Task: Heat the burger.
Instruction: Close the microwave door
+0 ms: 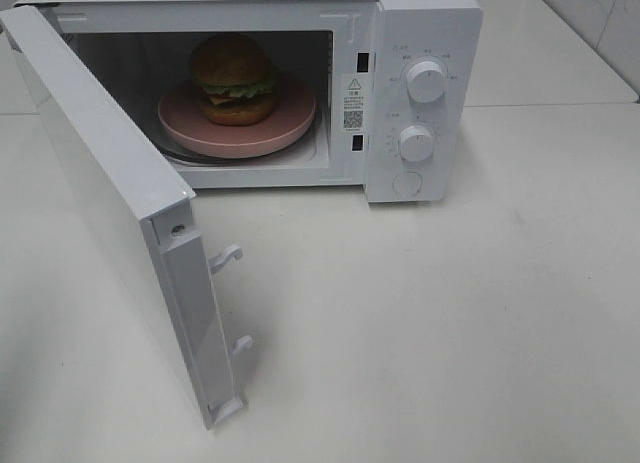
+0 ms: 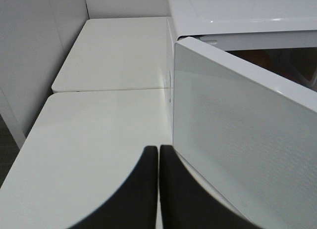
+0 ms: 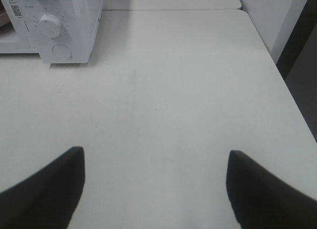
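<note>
**Arm pose.** Neither arm appears in the high view; each wrist view shows only its own fingers.

- The left gripper (image 2: 158, 153) sits low over the table (image 2: 89, 140), to the left of the open door (image 2: 247, 130) and facing along the door's outer face. Its two dark fingers are pressed together with nothing between them. Whether the fingers touch the door cannot be told.
- The right gripper (image 3: 156, 157) hangs over bare table (image 3: 163, 100), to the right of the microwave (image 3: 74, 21) and nearer than it. Its fingers (image 3: 54, 189) stand wide apart and hold nothing. It points towards the bare table ahead.

**Containers and contents.**

- The microwave (image 1: 420, 33) stands at the far side of the table (image 1: 450, 313). Its door (image 1: 100, 183) is swung partly open on its left hinge, with two latch hooks (image 1: 228, 255) showing on the free edge.
- Inside the cavity lies a pink plate (image 1: 290, 125).
- The burger (image 1: 235, 78) sits upright on the plate, around the plate's middle.
- The control panel on the right carries an upper knob (image 1: 426, 82), a lower knob (image 1: 416, 143) and a round button (image 1: 407, 183) below them.
</note>
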`<state>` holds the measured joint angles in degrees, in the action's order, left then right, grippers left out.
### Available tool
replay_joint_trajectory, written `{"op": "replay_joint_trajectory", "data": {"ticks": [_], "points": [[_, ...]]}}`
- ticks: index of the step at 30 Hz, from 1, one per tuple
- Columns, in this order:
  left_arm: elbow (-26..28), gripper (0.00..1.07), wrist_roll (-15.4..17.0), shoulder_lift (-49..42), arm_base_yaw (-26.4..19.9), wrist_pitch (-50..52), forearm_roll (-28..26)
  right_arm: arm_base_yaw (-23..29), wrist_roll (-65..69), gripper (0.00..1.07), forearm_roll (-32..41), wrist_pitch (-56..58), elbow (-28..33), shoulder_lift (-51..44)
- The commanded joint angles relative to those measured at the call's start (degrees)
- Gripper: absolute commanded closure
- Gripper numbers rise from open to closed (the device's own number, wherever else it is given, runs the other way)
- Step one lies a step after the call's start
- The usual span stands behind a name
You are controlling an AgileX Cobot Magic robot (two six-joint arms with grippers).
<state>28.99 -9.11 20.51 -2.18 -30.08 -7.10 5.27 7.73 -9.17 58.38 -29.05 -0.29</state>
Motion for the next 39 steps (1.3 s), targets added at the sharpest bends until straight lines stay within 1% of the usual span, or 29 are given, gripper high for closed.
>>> {"op": "replay_joint_trajectory", "data": {"ticks": [1, 2, 4, 5, 6, 7, 8, 9, 10, 11, 13, 15, 16, 17, 18, 19, 21, 22, 24, 25, 26, 28, 30, 31, 32, 33, 37, 38, 39], "points": [[-2.23, 1.07, 0.40, 1.72, 0.11, 8.14, 0.29, -0.52, -0.34, 0.32, 0.23, -0.52, 0.06, -1.49], [-4.81, 1.07, 0.40, 2.41, 0.11, 13.12, 0.29, -0.52, -0.34, 0.32, 0.23, -0.52, 0.06, -1.49], [-5.96, 1.07, 0.40, 2.75, 0.11, 15.41, 0.29, -0.52, -0.34, 0.32, 0.23, -0.52, 0.06, -1.49], [-8.94, 1.07, 0.40, 3.67, 0.11, 21.20, 0.29, -0.52, -0.34, 0.32, 0.23, -0.52, 0.06, -1.49], [-8.94, 1.07, 0.40, 3.67, 0.11, 21.20, 0.29, -0.52, -0.34, 0.32, 0.23, -0.52, 0.06, -1.49], [-10.20, 1.07, 0.40, 4.18, 0.11, 24.06, 0.29, -0.52, -0.34, 0.32, 0.23, -0.52, 0.06, -1.49], [-12.95, 1.07, 0.40, 5.79, 0.11, 29.16, 0.29, -0.52, -0.34, 0.32, 0.23, -0.52, 0.06, -1.49], [-12.95, 1.07, 0.40, 5.79, 0.11, 29.16, 0.29, -0.52, -0.34, 0.32, 0.23, -0.52, 0.06, -1.49], [-15.36, 1.07, 0.40, 7.79, 0.11, 33.52, 0.29, -0.52, -0.34, 0.32, 0.23, -0.52, 0.06, -1.49], [-15.36, 1.07, 0.40, 7.79, 0.11, 33.52, 0.29, -0.52, -0.34, 0.32, 0.23, -0.52, 0.06, -1.49], [-17.82, 1.07, 0.40, 12.15, 0.11, 39.48, 0.29, -0.52, -0.34, 0.32, 0.23, -0.52, 0.06, -1.49], [-18.28, 1.07, 0.40, 13.46, 0.11, 41.20, 0.29, -0.52, -0.34, 0.32, 0.23, -0.52, 0.06, -1.49], [-19.14, 1.07, 0.40, 16.62, 0.11, 45.32, 0.29, -0.52, -0.34, 0.32, 0.23, -0.52, 0.06, -1.49], [-19.14, 1.07, 0.40, 16.62, 0.11, 45.32, 0.29, -0.52, -0.34, 0.32, 0.23, -0.52, 0.06, -1.49], [-19.54, 1.07, 0.40, 20.45, 0.11, 48.70, 0.34, -0.52, -0.34, 0.32, 0.23, -0.52, 0.06, -1.49], [-19.54, 1.07, 0.40, 20.45, 0.11, 48.70, 0.34, -0.52, -0.34, 0.32, 0.23, -0.52, 0.06, -1.49], [-19.60, 1.07, 0.69, 26.13, 0.11, 53.40, 0.92, -0.52, -0.34, 0.32, 0.23, -0.52, 0.06, -1.49], [-19.60, 1.07, 0.69, 26.13, 0.11, 53.40, 0.92, -0.52, -0.34, 0.32, 0.23, -0.52, 0.06, -1.49], [-19.60, 1.07, 0.97, 31.91, 0.11, 58.04, 1.66, -0.52, -0.34, 0.32, 0.23, -0.52, 0.06, -1.49], [-19.60, 1.07, 0.97, 31.91, 0.11, 58.04, 1.66, -0.52, -0.34, 0.32, 0.23, -0.52, 0.06, -1.49], [-19.60, 1.07, 1.60, 35.87, 0.11, 60.56, 2.18, -0.52, -0.34, 0.32, 0.23, -0.52, 0.06, -1.49], [-19.60, 1.07, 2.23, 37.70, 0.11, 61.88, 2.46, -0.52, -0.34, 0.32, 0.23, -0.52, 0.06, -1.49], [-19.54, 1.07, 4.13, 42.46, 0.11, 65.15, 3.32, -0.52, -0.34, 0.32, 0.23, -0.52, 0.06, -1.49], [-19.54, 1.07, 4.13, 42.46, 0.11, 65.15, 3.32, -0.52, -0.34, 0.32, 0.23, -0.52, 0.06, -1.49], [-19.54, 1.07, 4.87, 43.66, 0.11, 66.23, 3.32, -0.52, -0.34, 0.32, 0.23, -0.52, 0.06, -1.49], [-19.37, 1.07, 6.36, 46.07, 0.11, 67.44, 3.32, -0.52, -0.34, 0.32, 0.23, -0.52, 0.06, -1.49], [-18.45, 1.07, 7.68, 49.39, 0.11, 68.70, 4.41, -0.52, -0.34, 0.32, 0.23, -0.52, 0.06, -1.49], [-17.42, 1.07, 7.68, 51.22, 0.11, 69.10, 7.10, -0.52, -0.34, 0.32, 0.23, -0.52, 0.06, -1.49], [-16.96, 1.07, 7.68, 51.97, 0.11, 69.10, 8.25, -0.52, -0.34, 0.32, 0.23, -0.52, 0.06, -1.49]]}}
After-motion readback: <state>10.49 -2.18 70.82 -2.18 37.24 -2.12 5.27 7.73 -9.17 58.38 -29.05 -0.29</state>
